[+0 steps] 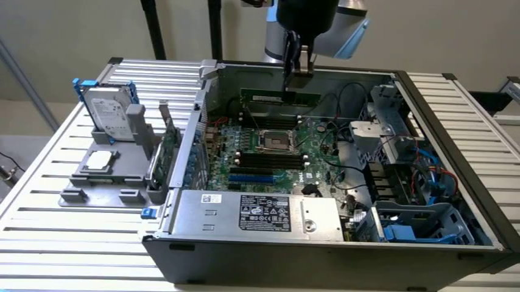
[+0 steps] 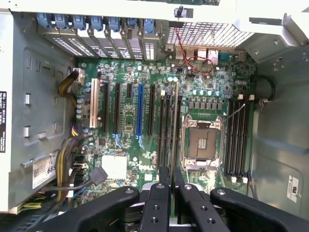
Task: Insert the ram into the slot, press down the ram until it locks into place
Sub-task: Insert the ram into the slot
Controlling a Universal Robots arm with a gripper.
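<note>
End effector (image 1: pixel 298 80) — ram (image 1: pixel 276 97) apparently in grip

**A:** quick count on this board, anyone?

**B:** one processor socket (image 2: pixel 202 143), one blue slot (image 2: pixel 140 108), four black memory slots (image 2: pixel 236 137) on one side of the socket (other bank's too crowded, can't count it).

**A:** and the rest?

**B:** one ram (image 1: pixel 268 97), one hard drive (image 1: pixel 109 115), one expansion card (image 1: pixel 168 151), one gripper (image 1: pixel 298 85).

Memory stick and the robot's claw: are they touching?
Touching. In the exterior view the gripper pinches the top edge of the memory stick and holds it up.
</note>
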